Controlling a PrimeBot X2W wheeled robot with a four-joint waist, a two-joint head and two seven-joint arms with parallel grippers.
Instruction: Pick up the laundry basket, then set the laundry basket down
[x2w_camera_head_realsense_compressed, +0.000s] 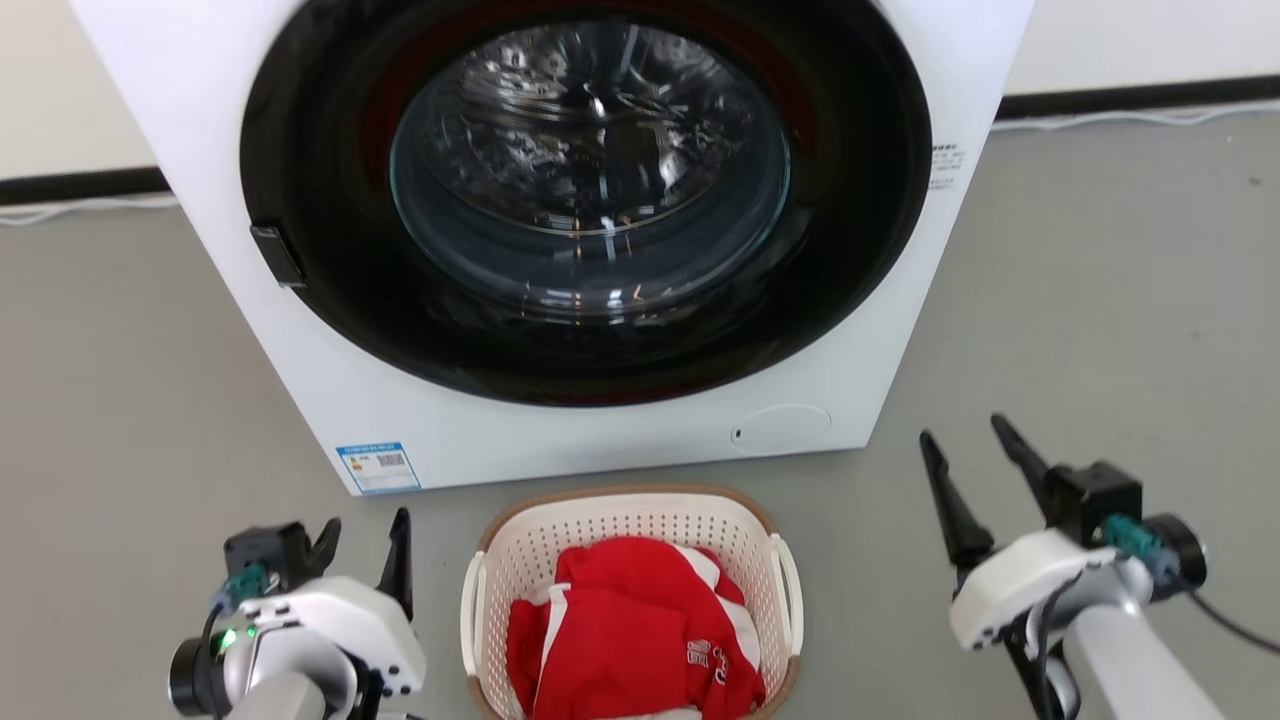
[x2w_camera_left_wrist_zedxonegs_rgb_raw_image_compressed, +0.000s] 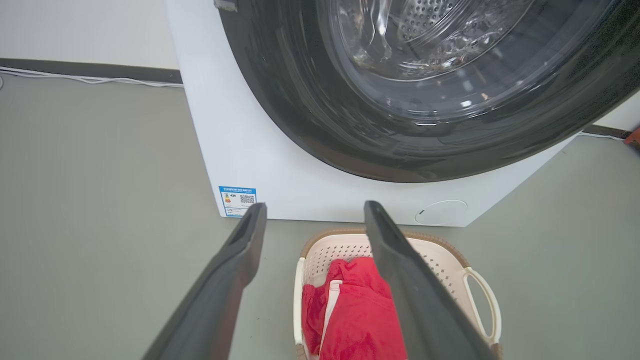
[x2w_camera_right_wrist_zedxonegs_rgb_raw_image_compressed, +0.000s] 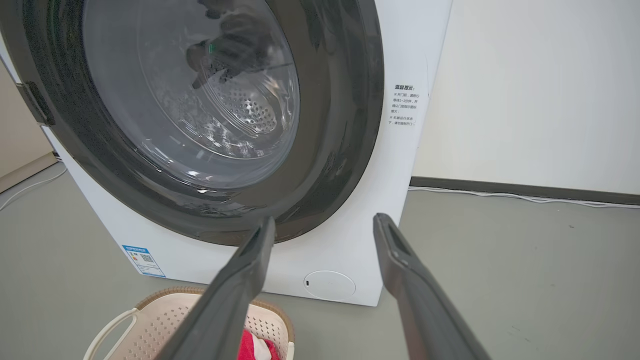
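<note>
Floor (x2w_camera_head_realsense_compressed: 120, 400) held the basket (x2w_camera_head_realsense_compressed: 630, 515) at the washer's (x2w_camera_head_realsense_compressed: 560, 440) six o'clock; left tool (x2w_camera_head_realsense_compressed: 368, 520) and right tool (x2w_camera_head_realsense_compressed: 961, 428) gaped empty; head view caught print on red cloth (x2w_camera_head_realsense_compressed: 620, 620).

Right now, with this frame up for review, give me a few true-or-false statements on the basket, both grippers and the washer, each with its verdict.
1. The laundry basket stands on the floor in front of the washer. True.
2. The left gripper is shut on a basket handle. False: it is open beside the basket, holding nothing.
3. The basket holds red clothing. True.
4. The washer stands open. False: its door is closed.
5. The right gripper is open and apart from the basket. True.
</note>
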